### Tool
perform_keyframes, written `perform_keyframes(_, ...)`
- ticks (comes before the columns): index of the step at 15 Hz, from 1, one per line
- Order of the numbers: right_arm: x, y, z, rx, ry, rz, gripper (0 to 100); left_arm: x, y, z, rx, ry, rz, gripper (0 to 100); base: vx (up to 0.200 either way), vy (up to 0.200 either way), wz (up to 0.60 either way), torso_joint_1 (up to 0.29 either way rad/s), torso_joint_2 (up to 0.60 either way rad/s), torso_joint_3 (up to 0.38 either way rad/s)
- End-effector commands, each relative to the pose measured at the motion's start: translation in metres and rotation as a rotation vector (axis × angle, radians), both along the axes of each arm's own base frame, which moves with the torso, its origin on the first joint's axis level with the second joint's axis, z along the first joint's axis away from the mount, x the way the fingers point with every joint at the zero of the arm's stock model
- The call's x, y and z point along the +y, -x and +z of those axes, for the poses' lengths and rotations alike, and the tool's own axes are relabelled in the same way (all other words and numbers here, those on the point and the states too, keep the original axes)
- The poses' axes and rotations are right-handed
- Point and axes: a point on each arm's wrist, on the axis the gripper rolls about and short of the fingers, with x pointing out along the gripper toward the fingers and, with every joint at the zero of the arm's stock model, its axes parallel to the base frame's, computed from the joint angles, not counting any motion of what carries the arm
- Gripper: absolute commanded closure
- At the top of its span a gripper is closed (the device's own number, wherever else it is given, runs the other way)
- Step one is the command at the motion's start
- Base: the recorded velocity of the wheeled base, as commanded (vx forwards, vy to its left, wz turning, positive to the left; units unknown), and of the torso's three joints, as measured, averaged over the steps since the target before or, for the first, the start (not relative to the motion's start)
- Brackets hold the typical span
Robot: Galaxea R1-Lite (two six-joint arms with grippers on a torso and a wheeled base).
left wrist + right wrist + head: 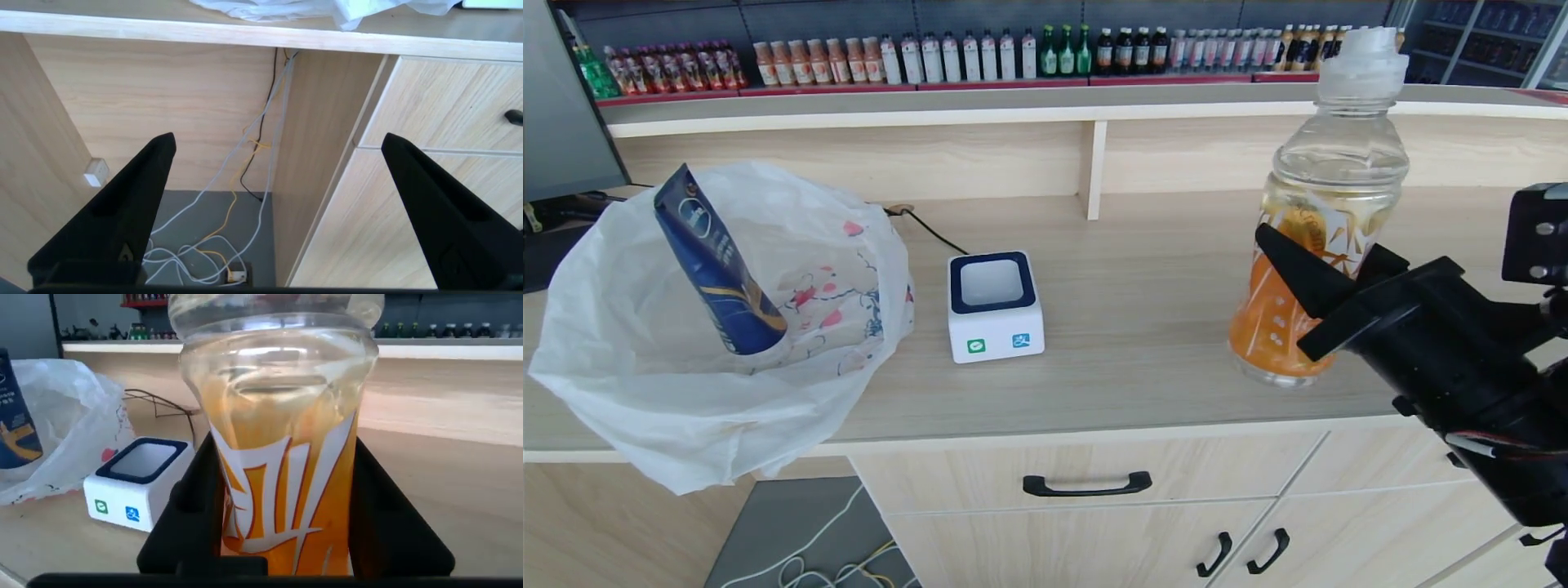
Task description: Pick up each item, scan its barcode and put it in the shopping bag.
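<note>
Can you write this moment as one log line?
right gripper around bottle above counter | left gripper open | packet in bag | scanner idle

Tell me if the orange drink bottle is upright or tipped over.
Upright: the orange drink bottle is held with its cap on top and its base off the counter, gripped at its waist by the right hand.

Head: you look down over the counter (1160, 327), mid-range.
Left wrist: low, facing the counter's front.
Right wrist: tight on the bottle (286, 457).
Shared: scanner (995, 306), bag (621, 367), in head and right wrist.
</note>
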Motion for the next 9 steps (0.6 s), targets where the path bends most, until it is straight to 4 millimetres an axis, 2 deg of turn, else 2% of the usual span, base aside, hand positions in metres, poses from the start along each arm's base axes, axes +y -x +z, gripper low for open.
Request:
perform_keyframes(1, 0.0, -0.001, 0.003, 0.011, -0.043, -0.024, 100, 0.0, 0.0, 0.0, 0.0, 0.001, 0.0, 0, 0.0, 0.0, 0.0, 0.0, 0.0, 0.0)
perform_keyframes(9, -0.002, -0.008, 0.017, -0.028, -0.098, -0.048, 100, 0.0, 0.0, 0.0, 0.0, -0.002, -0.001, 0, 0.0, 0.0, 0.0, 0.0, 0.0, 0.0)
